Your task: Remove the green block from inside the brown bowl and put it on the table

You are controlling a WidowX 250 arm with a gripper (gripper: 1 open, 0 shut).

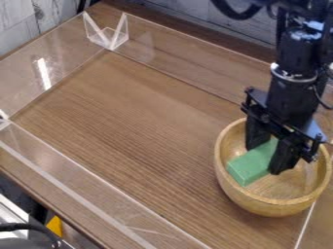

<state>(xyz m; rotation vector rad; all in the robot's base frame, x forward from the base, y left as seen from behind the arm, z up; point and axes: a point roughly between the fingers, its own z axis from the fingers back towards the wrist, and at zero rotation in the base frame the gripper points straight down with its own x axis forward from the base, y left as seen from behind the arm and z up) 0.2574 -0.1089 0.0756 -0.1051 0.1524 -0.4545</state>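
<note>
The green block (252,166) hangs tilted just above the inside of the brown bowl (240,190), which sits at the right near corner of the table (130,117). My black gripper (278,156) comes down from above and is shut on the upper end of the block, whose lower end is lifted off the bowl's floor. The arm hides part of the bowl's far rim.
Low clear acrylic walls (72,199) run along the table's edges. A folded clear acrylic piece (107,31) stands at the far left corner. The wood-grain surface stretches left of the bowl.
</note>
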